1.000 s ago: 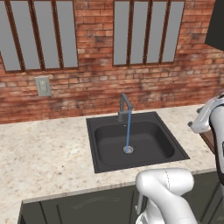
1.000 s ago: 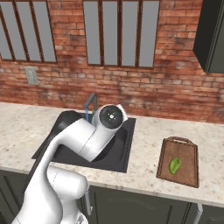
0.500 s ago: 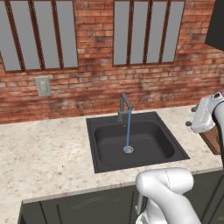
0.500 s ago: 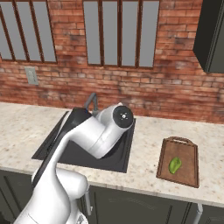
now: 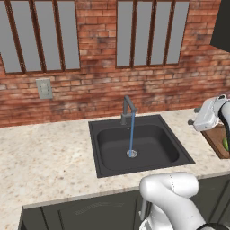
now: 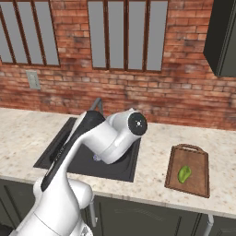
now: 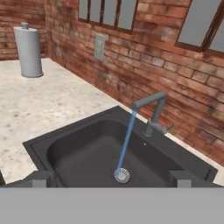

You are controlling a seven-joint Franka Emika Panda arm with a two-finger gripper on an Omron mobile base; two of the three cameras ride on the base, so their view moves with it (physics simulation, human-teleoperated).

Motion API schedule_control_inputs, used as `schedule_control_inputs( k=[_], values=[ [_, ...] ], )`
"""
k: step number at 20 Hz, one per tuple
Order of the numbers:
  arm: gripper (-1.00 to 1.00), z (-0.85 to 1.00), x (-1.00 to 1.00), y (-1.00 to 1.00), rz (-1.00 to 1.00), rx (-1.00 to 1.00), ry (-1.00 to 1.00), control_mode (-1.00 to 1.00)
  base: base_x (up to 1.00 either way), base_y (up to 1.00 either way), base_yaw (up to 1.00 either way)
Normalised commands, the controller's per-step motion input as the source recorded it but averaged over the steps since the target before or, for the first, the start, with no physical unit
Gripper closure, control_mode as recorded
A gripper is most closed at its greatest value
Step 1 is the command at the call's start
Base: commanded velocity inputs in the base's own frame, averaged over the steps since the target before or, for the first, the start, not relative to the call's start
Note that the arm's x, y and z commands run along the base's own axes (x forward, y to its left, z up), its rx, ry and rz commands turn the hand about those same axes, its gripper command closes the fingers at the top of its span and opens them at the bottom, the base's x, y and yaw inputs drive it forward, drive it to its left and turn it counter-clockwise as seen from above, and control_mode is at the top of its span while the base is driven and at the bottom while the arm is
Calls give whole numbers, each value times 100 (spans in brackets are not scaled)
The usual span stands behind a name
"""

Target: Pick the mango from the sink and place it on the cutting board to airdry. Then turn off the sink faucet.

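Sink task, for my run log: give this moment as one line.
mango: on cutting board | sink faucet: running into sink | gripper: open, empty, facing sink | next: turn faucet off

The white arm (image 6: 99, 143) rises from its rounded base at the bottom of both base views. In the right base view it climbs up and to the right, bends at a big elbow joint with a round dark cap (image 6: 137, 123), and its dark-striped link slopes down toward the lower left. In the left base view the shoulder (image 5: 170, 193) bulges at the lower right, and the white hand (image 5: 207, 113) shows at the right edge, tilted. In the hand view the gripper (image 7: 110, 178) looks forward and slightly down, its two dark fingertips (image 7: 40, 178) set wide apart at the bottom, nothing between them.
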Motion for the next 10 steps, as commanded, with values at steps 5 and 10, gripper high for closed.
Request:
schedule_control_inputs(
  k=[5,10],
  values=[
    [-100,-4,5,13,-8,11,0,-100,0,0,0],
    [-100,-2,5,41,-5,0,-2,-100,0,0,0]
  ],
)
